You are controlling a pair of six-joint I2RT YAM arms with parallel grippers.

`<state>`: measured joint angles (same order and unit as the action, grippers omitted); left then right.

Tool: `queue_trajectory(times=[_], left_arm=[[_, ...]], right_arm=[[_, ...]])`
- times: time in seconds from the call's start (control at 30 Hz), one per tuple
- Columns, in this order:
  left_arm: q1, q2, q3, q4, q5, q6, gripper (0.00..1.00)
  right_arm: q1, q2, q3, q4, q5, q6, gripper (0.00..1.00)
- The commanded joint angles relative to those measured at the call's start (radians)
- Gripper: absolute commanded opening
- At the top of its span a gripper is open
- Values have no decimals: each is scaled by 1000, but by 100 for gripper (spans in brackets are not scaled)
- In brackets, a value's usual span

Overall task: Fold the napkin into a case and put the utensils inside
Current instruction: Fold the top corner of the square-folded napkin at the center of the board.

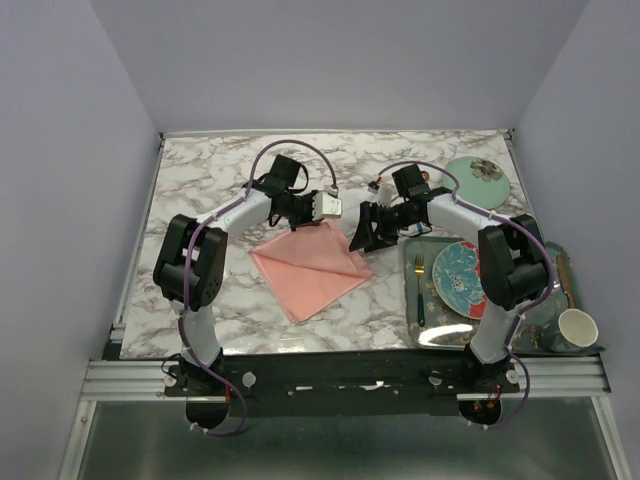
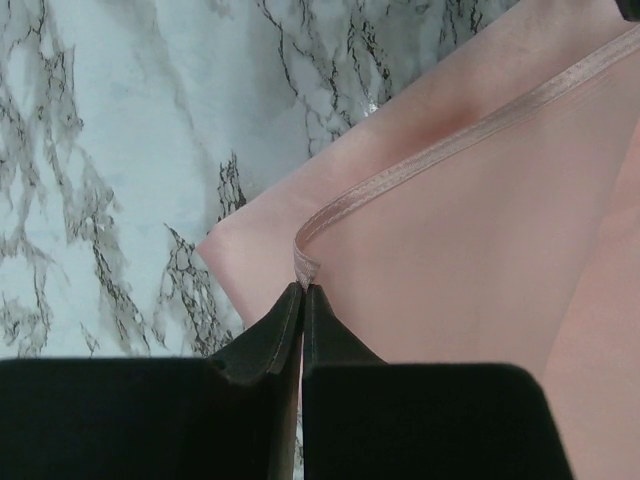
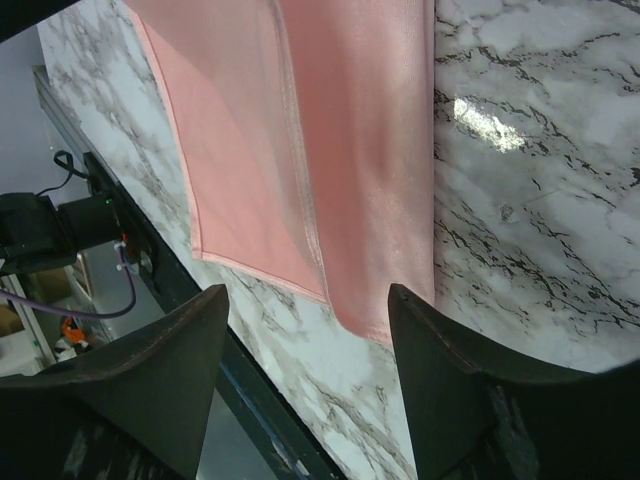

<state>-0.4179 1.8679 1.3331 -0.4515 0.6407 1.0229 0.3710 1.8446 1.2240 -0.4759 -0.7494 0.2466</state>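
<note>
The napkin (image 1: 310, 268) is a salmon-pink satin cloth, folded in layers on the marble table (image 1: 200, 190). My left gripper (image 1: 298, 226) is at its back corner. In the left wrist view the gripper (image 2: 303, 287) is shut on the hemmed corner of the napkin's (image 2: 470, 230) top layer. My right gripper (image 1: 360, 240) stands open over the napkin's right corner. In the right wrist view the gripper (image 3: 310, 290) has its jaws wide apart above the napkin's (image 3: 340, 130) folded end, holding nothing. A slim copper-coloured utensil (image 1: 564, 275) lies at the tray's right side. The dark blue fork lies on the tray.
A tray (image 1: 440, 335) at the right holds a patterned plate (image 1: 458, 275), a gold-headed fork with a teal handle (image 1: 420, 290) and a white cup (image 1: 577, 328). A teal plate (image 1: 476, 180) sits at the back right. The table's near edge and rail show in the right wrist view.
</note>
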Motion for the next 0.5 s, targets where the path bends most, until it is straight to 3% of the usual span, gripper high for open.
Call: queue_trajectory(times=[0.0,0.47], left_arm=[[14,57,70,-7,11,-9,10],[24,148,175,-29,-18,14,11]], right_arm=[[-7,21,31,-21,22,-1,70],[-7,39,61,-36,44,-18,65]])
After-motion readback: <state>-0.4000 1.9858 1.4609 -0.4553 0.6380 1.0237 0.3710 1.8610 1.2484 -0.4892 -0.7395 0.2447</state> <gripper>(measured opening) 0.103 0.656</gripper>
